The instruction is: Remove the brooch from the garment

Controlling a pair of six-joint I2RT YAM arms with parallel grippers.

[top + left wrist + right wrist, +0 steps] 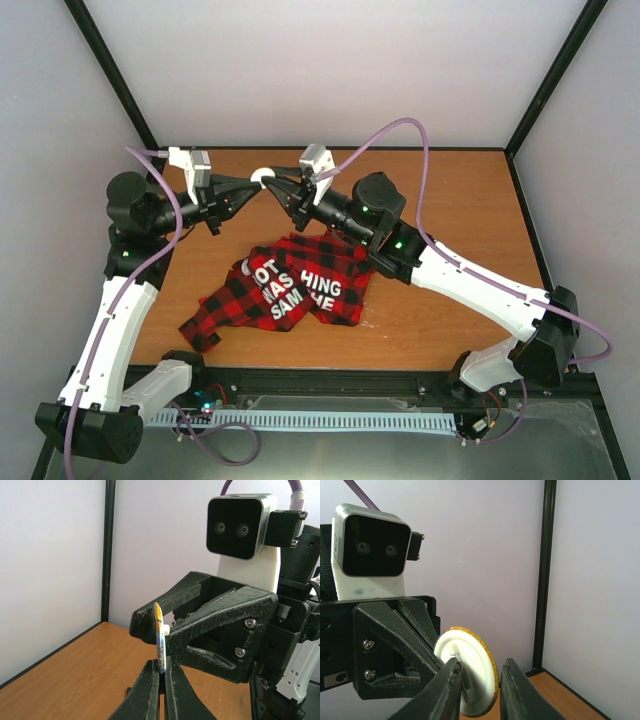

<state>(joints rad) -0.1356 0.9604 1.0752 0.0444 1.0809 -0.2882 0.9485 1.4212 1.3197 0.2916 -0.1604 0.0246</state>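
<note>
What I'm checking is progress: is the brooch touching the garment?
Apart. The top view shows the brooch over bare table, with wood visible between it and the garment.

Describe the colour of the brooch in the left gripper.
The brooch shows a white face with a golden-yellow rim, clearest in the right wrist view.

Left tool (250, 190) and right tool (279, 193) tip to tip at a white brooch (264, 176), beyond the crumpled garment (285, 285).
</note>
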